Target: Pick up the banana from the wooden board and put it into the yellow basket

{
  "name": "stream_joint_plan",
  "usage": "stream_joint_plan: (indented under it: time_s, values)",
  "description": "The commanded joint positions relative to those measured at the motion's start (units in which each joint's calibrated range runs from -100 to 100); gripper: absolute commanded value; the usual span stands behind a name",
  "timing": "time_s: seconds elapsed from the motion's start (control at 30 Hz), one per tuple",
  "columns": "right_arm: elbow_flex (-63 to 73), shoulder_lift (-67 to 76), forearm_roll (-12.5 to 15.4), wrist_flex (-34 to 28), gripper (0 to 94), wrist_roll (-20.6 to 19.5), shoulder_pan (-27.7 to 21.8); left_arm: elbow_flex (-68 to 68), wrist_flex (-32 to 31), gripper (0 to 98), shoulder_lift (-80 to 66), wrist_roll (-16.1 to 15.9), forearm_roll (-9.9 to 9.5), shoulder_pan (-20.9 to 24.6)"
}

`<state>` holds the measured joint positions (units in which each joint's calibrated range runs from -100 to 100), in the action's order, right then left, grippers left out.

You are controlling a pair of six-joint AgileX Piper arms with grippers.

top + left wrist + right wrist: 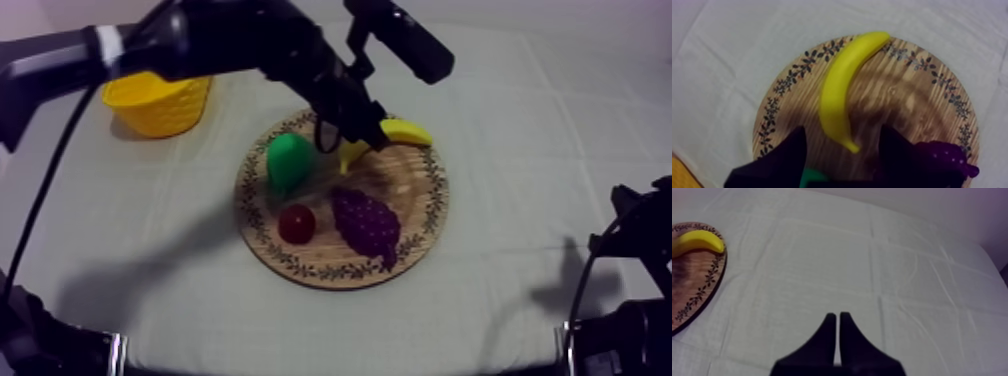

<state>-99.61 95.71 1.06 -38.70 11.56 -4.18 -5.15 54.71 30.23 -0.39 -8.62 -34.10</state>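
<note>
My left gripper hangs with its fingers apart over the lower end of the banana, which lies curved on the wooden board. (My right gripper, fingers together, sits over bare cloth, well away from the work.) I'd lower squarely and close across the banana's thick middle, not its tapering tip. The pear and grapes crowd close, so lift straight up. Beyond the board's rim, open cloth runs to the yellow basket.
</note>
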Motion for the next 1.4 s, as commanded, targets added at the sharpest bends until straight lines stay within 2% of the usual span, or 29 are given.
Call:
stream_joint_plan:
  time_s: [0.0,0.43,0.63,0.77,1.0,1.17,1.37]
  values:
    - [-0.1,0.0,0.0,0.0,0.4,0.0,0.0,-8.1,6.4,55.3,5.2,-0.4,0.03,0.0]
    - [-0.1,0.0,0.0,0.0,0.4,0.0,0.0,-27.5,21.4,52.6,21.4,-2.6,0.97,1.3]
    - [-0.1,0.0,0.0,0.0,0.4,0.0,0.0,-33.8,26.8,40.6,26.2,-1.8,-0.47,0.6]
    - [-0.1,0.0,0.0,0.0,0.4,0.0,0.0,-36.1,28.6,32.6,28.0,-1.1,-1.49,0.1]
    - [-0.1,0.0,0.0,0.0,0.4,0.0,0.0,-37.3,30.4,24.5,28.6,0.3,-2.26,0.9]
    - [-0.1,0.0,0.0,0.0,0.4,0.0,0.0,-36.6,31.7,22.8,23.9,1.0,-4.17,2.2]
    - [-0.1,0.0,0.0,0.0,0.4,0.0,0.0,-37.9,36.3,22.9,14.7,0.8,-8.2,5.5]
